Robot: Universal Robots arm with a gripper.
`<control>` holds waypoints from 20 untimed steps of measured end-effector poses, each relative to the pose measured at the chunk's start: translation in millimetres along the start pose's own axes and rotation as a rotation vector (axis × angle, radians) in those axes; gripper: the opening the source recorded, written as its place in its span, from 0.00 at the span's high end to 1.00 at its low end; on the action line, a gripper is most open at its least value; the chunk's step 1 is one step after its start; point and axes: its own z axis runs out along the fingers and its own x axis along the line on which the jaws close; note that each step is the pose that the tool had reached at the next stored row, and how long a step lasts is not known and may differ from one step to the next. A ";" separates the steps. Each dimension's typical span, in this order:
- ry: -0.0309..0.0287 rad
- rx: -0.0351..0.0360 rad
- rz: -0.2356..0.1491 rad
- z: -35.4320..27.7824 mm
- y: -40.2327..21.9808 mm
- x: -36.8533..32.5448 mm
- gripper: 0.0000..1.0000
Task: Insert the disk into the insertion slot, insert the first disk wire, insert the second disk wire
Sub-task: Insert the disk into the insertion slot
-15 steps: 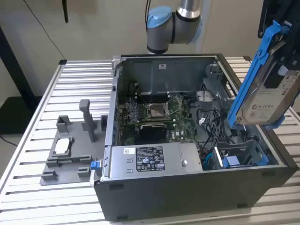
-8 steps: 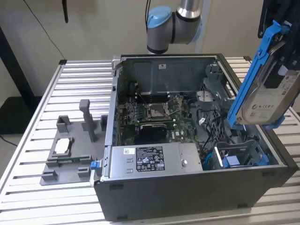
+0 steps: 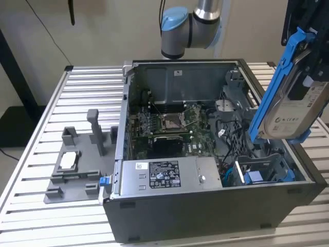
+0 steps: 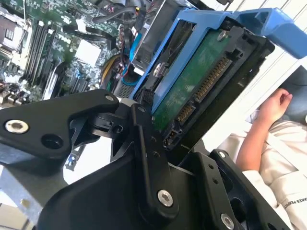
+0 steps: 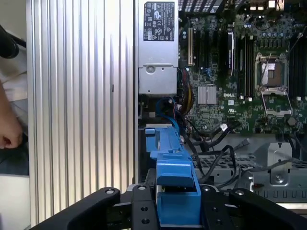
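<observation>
hand (image 5: 177, 211) clamped on the disk (image 3: 290, 110) by its blue carrier (image 5: 175, 179) | disk hangs tilted above the insertion slot (image 3: 259, 172), not in yet | step one imo: you gotta square it up

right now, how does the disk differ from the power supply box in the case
The disk hangs tilted, nearly on edge, above the case at the exterior view's right; the power supply box lies flat inside it.
The disk is gripped by the claw; the power supply box rests untouched.
The disk sits in a blue carrier frame; the power supply box is bare metal.
Both are silver-grey with a printed label.
</observation>
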 end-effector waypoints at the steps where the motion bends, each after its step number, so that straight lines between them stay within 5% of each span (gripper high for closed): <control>1: -0.0010 0.0001 0.000 1.8 0.0 0.0 0.67; 3: -0.0043 0.0001 0.000 7.1 -0.8 0.0 0.67; 11: -0.0025 0.0001 -0.050 19.5 -5.3 -0.1 0.67; 20: -0.0025 0.0001 -0.051 36.0 -6.4 0.9 0.67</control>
